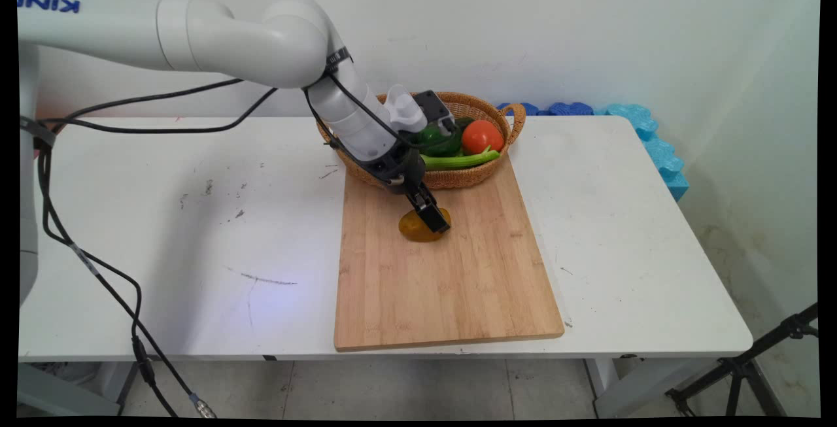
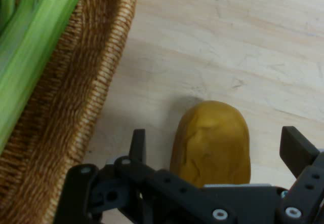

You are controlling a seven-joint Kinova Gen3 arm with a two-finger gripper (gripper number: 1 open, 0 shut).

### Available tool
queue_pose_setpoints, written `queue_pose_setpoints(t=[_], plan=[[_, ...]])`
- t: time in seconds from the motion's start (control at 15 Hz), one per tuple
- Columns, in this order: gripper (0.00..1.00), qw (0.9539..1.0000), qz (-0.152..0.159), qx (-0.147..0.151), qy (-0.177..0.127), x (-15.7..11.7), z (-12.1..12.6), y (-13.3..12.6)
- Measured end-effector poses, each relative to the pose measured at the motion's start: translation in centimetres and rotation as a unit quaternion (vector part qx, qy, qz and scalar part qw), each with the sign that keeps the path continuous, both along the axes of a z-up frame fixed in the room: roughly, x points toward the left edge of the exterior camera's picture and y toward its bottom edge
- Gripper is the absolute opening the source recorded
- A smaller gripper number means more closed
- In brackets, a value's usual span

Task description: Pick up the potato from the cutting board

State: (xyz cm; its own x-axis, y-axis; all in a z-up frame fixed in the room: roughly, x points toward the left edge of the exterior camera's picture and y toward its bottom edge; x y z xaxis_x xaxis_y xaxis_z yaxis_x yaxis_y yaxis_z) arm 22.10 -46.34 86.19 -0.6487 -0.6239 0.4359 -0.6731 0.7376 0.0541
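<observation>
On the far half of the wooden cutting board (image 1: 451, 270), just near of the wicker basket (image 1: 458, 178), lies a yellow-brown potato (image 1: 418, 229). Gripper (image 1: 433, 216) sits low over it, arm angled down from the upper left.

Hand view: the fingers (image 2: 137, 144) are spread, one either side of the potato (image 2: 212, 143), with a gap showing on both sides. Not pinching it. Left finger about as close as the right one; potato sits roughly centred between them. Contact from above cannot be told.

Basket holds a tomato (image 1: 482, 136), a green pepper (image 1: 437, 139) and pale green celery stalks (image 1: 461, 160). Its near rim (image 2: 109, 77) lies just beside the left finger in the hand view, celery (image 2: 35, 46) above that. Basket's near edge rests on the board's far end. White table (image 1: 196, 231) under all; blue foam pieces (image 1: 654, 146) at the far right edge, well apart.

Risks, as judgement:
- Potato is rounded and smooth. If one finger met it first as the jaws closed, that finger could roll or push it sideways across the board.
- Basket rim is close to the gripper. Any drift toward the far side could catch the wicker and shove the basket.
- Cables hang slack over the table's left side, clear of the board.
</observation>
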Motion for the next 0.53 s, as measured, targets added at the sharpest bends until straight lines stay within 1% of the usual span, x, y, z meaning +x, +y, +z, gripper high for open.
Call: queue_pose_setpoints(t=[0.33, 0.4, 0.53], plan=[[1.0, 0.9998, -0.02, -0.001, -0.008, -0.3, -1.2, -0.1], [0.0, 0.9997, -0.022, -0.001, -0.009, -0.4, -1.3, -0.1], [0.0, 0.9996, -0.026, -0.001, -0.01, -0.4, -1.5, -0.1]])
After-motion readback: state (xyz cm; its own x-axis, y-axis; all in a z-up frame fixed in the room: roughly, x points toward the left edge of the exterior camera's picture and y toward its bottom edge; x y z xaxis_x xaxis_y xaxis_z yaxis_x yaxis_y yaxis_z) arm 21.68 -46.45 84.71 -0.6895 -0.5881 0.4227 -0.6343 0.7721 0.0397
